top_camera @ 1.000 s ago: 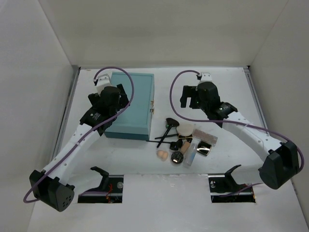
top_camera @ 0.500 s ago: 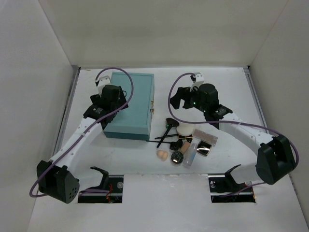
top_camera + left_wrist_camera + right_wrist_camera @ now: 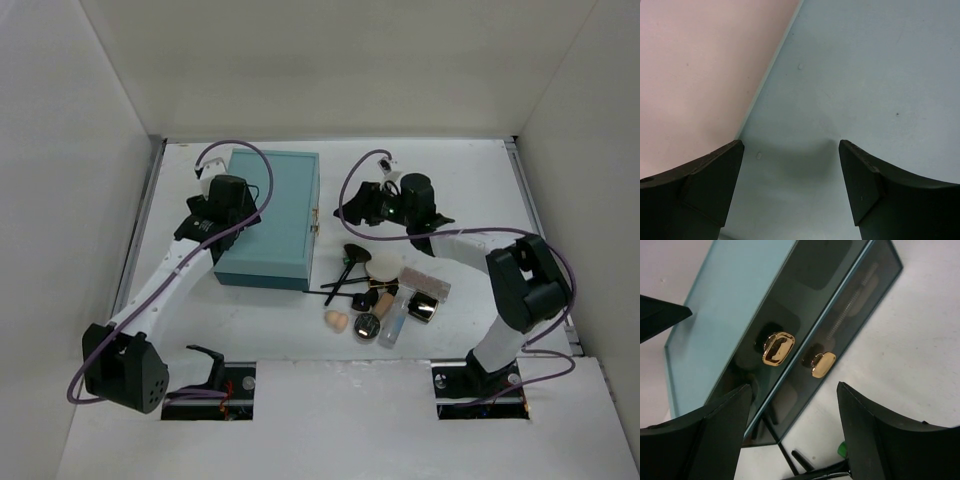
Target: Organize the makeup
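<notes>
The makeup lies in a cluster right of the teal box (image 3: 270,215): black-handled brushes (image 3: 350,275), a white puff (image 3: 383,268), a peach sponge (image 3: 336,319), black compacts (image 3: 368,324), a beige bottle (image 3: 383,300), a clear tube (image 3: 395,320) and a pinkish palette (image 3: 425,282). My left gripper (image 3: 232,208) is open and empty over the box's left part; its wrist view (image 3: 790,170) shows the lid (image 3: 865,75) close below. My right gripper (image 3: 360,205) is open and empty beside the box's right side. Its wrist view (image 3: 795,425) faces the gold clasps (image 3: 778,348), with brush handles (image 3: 805,465) below.
The box is shut, its clasp (image 3: 316,222) on the side facing the makeup. White walls enclose the table on the left, back and right. Two black stands (image 3: 205,360) sit at the near edge.
My right gripper has swung left, from behind the makeup toward the box's clasp side. My left gripper has come down slightly over the box's left part.
</notes>
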Controlling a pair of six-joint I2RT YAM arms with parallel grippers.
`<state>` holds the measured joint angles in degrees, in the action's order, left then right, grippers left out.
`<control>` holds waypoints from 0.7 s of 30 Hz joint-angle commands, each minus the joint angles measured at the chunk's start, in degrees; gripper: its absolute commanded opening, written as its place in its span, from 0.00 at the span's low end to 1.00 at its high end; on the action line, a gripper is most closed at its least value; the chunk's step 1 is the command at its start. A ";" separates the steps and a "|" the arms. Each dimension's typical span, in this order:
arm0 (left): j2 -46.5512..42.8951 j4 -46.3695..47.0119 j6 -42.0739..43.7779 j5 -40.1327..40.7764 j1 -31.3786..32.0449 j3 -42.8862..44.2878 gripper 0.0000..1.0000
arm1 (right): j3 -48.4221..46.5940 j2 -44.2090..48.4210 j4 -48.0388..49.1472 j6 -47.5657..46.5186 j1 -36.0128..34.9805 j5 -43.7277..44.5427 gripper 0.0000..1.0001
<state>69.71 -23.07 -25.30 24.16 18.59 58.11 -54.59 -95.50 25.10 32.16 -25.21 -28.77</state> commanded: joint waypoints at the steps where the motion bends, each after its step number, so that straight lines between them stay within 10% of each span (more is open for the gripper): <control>1: 2.71 -2.51 -0.19 -1.84 -0.79 -1.68 0.76 | -1.84 -2.75 10.31 3.43 -0.41 -4.80 0.75; 21: 9.12 -3.47 1.48 -1.49 -2.11 -1.68 0.76 | -7.90 -16.46 24.91 15.74 -2.86 -10.86 0.70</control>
<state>73.80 -19.18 -22.98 26.00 18.11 58.87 -59.70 -111.26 44.69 46.19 -26.85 -38.02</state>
